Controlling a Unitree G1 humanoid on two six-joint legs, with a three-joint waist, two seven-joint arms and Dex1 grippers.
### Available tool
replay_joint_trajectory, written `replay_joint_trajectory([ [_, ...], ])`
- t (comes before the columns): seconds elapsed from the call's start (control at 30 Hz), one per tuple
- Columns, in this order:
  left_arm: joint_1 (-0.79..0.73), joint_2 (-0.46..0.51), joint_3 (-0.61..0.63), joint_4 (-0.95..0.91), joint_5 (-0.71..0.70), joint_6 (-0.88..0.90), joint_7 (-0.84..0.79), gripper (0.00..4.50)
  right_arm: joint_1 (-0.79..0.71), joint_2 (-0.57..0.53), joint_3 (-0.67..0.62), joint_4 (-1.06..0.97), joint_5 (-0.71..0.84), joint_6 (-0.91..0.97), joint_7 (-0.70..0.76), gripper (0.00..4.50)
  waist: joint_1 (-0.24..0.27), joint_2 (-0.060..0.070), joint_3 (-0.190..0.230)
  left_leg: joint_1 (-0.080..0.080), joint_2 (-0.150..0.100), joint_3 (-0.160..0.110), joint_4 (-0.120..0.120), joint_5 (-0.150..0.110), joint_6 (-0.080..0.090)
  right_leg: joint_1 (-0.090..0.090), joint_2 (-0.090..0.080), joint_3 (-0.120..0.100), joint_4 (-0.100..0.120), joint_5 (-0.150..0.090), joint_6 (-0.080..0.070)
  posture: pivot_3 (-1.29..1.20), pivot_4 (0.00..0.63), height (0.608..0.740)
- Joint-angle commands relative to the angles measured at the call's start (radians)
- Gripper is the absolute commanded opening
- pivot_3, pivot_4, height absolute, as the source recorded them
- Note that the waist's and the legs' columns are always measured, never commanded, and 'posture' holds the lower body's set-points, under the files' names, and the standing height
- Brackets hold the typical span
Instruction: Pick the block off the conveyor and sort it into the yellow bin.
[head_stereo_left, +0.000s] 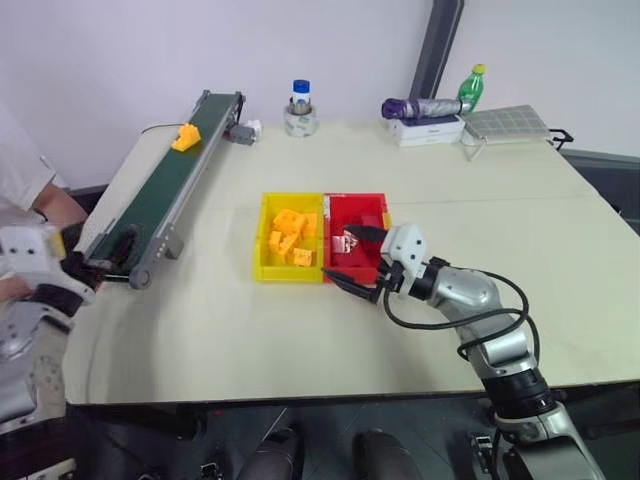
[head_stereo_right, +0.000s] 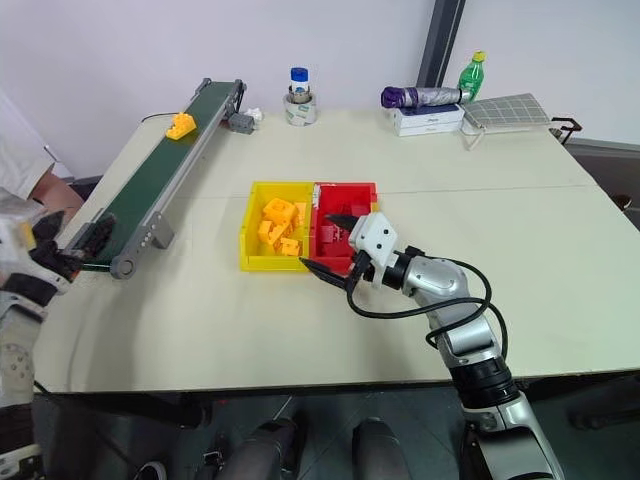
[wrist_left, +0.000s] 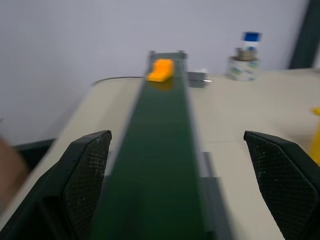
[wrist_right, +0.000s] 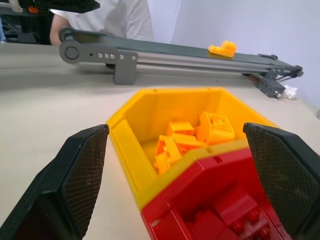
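Note:
The block (head_stereo_left: 186, 136) is yellow-orange and rides near the far end of the conveyor (head_stereo_left: 170, 185), a dark green belt between grey rails running along the table's left side. In the left wrist view the block (wrist_left: 160, 70) lies far up the belt. My left gripper (head_stereo_left: 108, 252) is open at the conveyor's near end, its fingers (wrist_left: 85, 175) astride the belt with nothing between them. The yellow bin (head_stereo_left: 265, 240) holds a heap of yellow blocks and is joined to a red tray (head_stereo_left: 355, 215). My right gripper (head_stereo_left: 358, 260) hangs open and empty at the trays' near edge.
A person in a white sleeve (head_stereo_left: 20, 170) stands at the left, close to the conveyor's near end. Along the far table edge are a tape roll with a bottle (head_stereo_left: 300, 112), a purple umbrella (head_stereo_left: 420, 107) on a white box, a green bottle (head_stereo_left: 472, 88) and a grey rack (head_stereo_left: 505, 122).

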Motion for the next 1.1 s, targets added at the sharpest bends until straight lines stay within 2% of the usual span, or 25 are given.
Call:
replay_joint_trajectory([
  [0.03,0.028,0.009,0.039,-0.015,0.002,-0.038,0.009,4.47,-0.025,0.001,-0.020,-0.023,0.015,-0.021,0.003,4.50,0.000,0.000,0.000,0.000,0.000,0.000,0.000,0.000,0.000,0.000,0.000,0.000,0.000,0.000,0.000,0.00,0.150,0.740],
  [0.2,0.065,0.004,0.030,-0.041,-0.014,-0.020,0.012,4.47,-0.020,-0.002,-0.017,-0.019,0.014,-0.026,0.006,4.50,-0.002,0.000,0.000,0.000,0.000,0.000,0.000,0.000,0.000,0.000,0.000,0.000,0.000,0.000,0.000,0.00,0.150,0.740],
  [1.1,0.007,0.020,-0.015,0.018,0.037,-0.036,0.011,4.47,-0.015,0.006,-0.007,-0.020,-0.001,-0.027,-0.002,4.50,-0.003,0.000,0.000,0.000,0.000,0.000,0.000,0.000,0.000,0.000,0.000,0.000,0.000,0.000,0.000,0.00,0.150,0.740],
])
